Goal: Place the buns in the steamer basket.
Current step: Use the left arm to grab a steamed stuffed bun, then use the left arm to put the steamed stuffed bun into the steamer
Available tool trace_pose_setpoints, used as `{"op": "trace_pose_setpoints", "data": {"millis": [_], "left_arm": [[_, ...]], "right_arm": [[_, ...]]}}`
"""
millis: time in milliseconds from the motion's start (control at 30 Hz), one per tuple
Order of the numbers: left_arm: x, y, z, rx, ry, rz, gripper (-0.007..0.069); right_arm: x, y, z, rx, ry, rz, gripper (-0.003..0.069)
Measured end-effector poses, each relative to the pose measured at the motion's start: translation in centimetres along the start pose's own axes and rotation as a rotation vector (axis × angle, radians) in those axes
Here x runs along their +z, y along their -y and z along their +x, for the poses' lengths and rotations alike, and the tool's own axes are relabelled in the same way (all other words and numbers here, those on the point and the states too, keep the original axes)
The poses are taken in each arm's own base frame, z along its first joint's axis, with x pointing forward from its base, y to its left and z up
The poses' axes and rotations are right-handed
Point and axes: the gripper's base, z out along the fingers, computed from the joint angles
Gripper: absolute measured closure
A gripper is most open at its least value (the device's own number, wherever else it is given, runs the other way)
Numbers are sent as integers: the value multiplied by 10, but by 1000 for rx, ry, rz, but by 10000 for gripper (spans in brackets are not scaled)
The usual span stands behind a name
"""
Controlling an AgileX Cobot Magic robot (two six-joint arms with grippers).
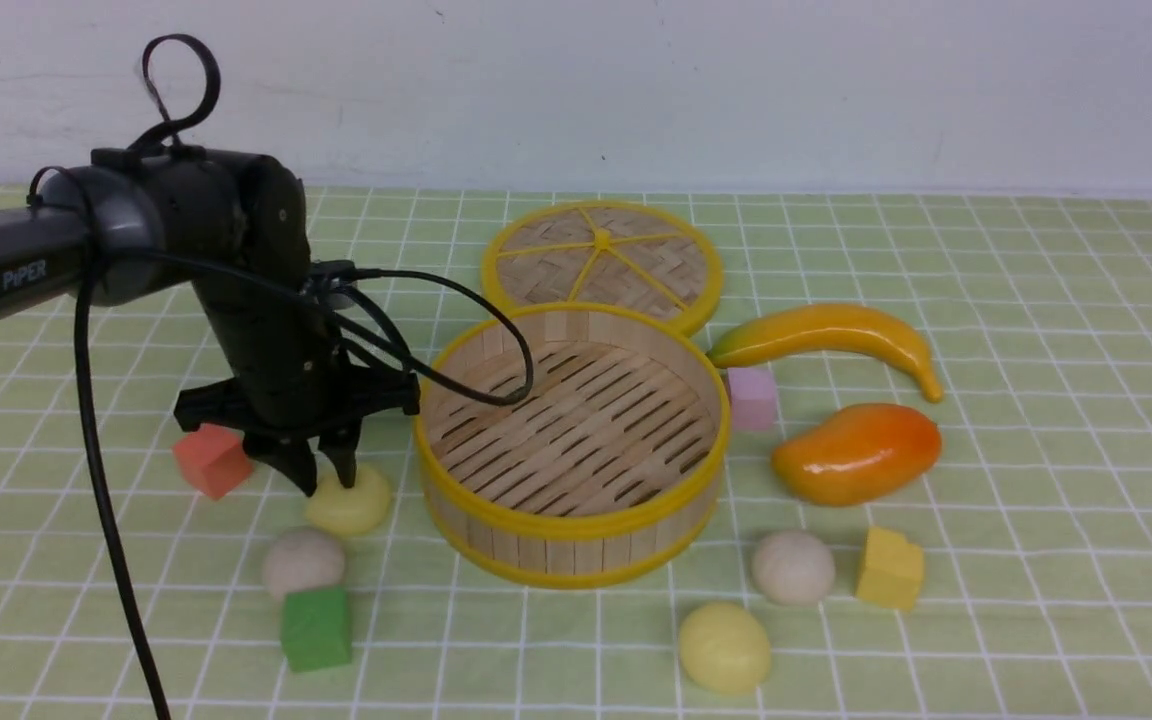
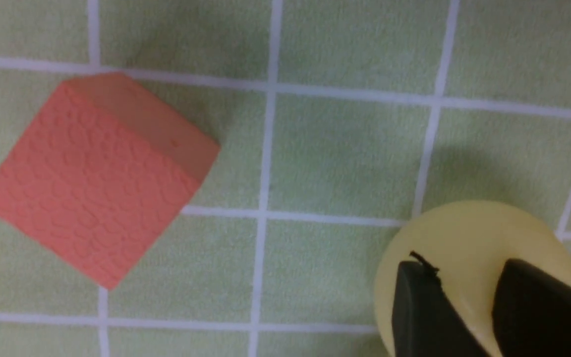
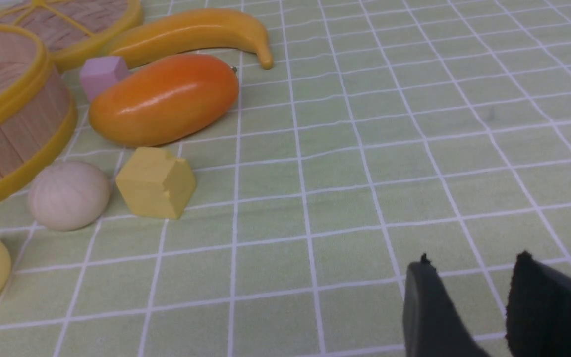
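Note:
The steamer basket stands mid-table with nothing in it. One pale yellow bun lies left of it. My left gripper hangs right over this bun, fingertips at its top. The jaws are a narrow gap apart, narrower than the bun, as the left wrist view shows over the bun. An off-white bun lies nearer the front. Another off-white bun and a pale yellow bun lie front right of the basket. My right gripper is well above bare cloth, jaws slightly apart and empty.
The flat woven lid lies behind the basket. A banana, a mango, a pink cube and a yellow cube are on the right. A red cube and a green cube flank the left buns.

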Motion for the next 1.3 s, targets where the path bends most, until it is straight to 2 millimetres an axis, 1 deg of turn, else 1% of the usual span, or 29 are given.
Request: {"op": "trace_pose_setpoints", "data": {"millis": [67,100,133,167,200,300,367,467,500,600,633,700,900,1033,1067,1100,1133,1167,1200,1233,1267,1300], "left_arm": [[0,0,1,8,-14,-2,524],[0,0,1,10,-17,-3,581],[0,0,2,12,-18,-3,612],[0,0,2,12,-18,-3,612],[0,0,2,15,-19,-4,638],[-1,0,2,24,-20,1,638],[-5,0,2,31,-16,4,638],[-16,1,2,45,6,14,638],[-17,1,2,45,8,15,638],[-34,1,2,52,43,25,638],[-34,1,2,52,44,26,638],[-44,2,-1,54,70,33,638],[-51,3,-4,55,82,37,638],[-61,6,-8,51,88,50,638],[-70,8,-11,46,96,67,638],[-71,8,-12,46,101,68,638],[-84,13,-17,36,126,107,638],[-86,13,-18,36,132,109,638],[-98,19,-23,25,162,155,638],[-98,19,-23,23,161,161,638],[-111,29,-26,20,191,221,638],[-115,33,-26,23,196,249,638]], "right_arm": [[0,0,0,0,0,0,418],[0,0,0,0,0,0,418],[0,0,0,0,0,0,418],[0,0,0,0,0,0,418],[0,0,0,0,0,0,418],[0,0,0,-1,0,0,418],[0,0,0,0,0,0,418],[0,0,0,0,0,0,418],[0,0,0,0,0,0,418],[0,0,0,0,0,0,418],[0,0,0,0,0,0,418],[0,0,0,0,0,0,418],[0,0,0,0,0,0,418],[0,0,0,0,0,0,418],[0,0,0,0,0,0,418],[0,0,0,0,0,0,418],[0,0,0,0,0,0,418],[0,0,0,0,0,0,418],[0,0,0,0,0,0,418],[0,0,0,0,0,0,418],[0,0,0,0,0,0,418],[0,0,0,0,0,0,418]]}}
